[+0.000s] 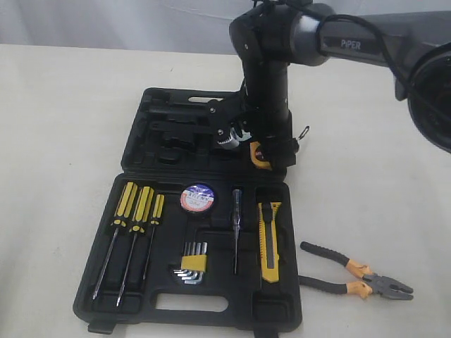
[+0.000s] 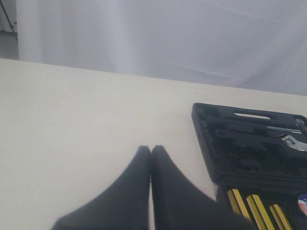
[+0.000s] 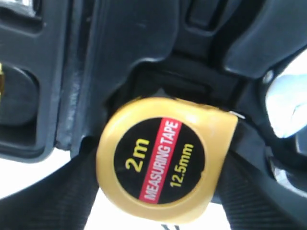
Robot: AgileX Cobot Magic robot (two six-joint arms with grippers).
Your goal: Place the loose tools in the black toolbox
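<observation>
My right gripper is closing around the yellow tape measure, which lies in the right side of the far half of the black toolbox. Its black strap sticks out to the right. In the right wrist view the tape measure sits between my fingers, in a recess of the toolbox. The black tape roll and the utility knife lie in the near half. The pliers lie on the table to the right of the box. My left gripper is shut and holds nothing, over bare table left of the toolbox.
Three yellow-and-black screwdrivers, a set of hex keys and a thin tester screwdriver rest in the near half. The right arm stands over the far half and hides part of it. The table is pale, with a white curtain behind.
</observation>
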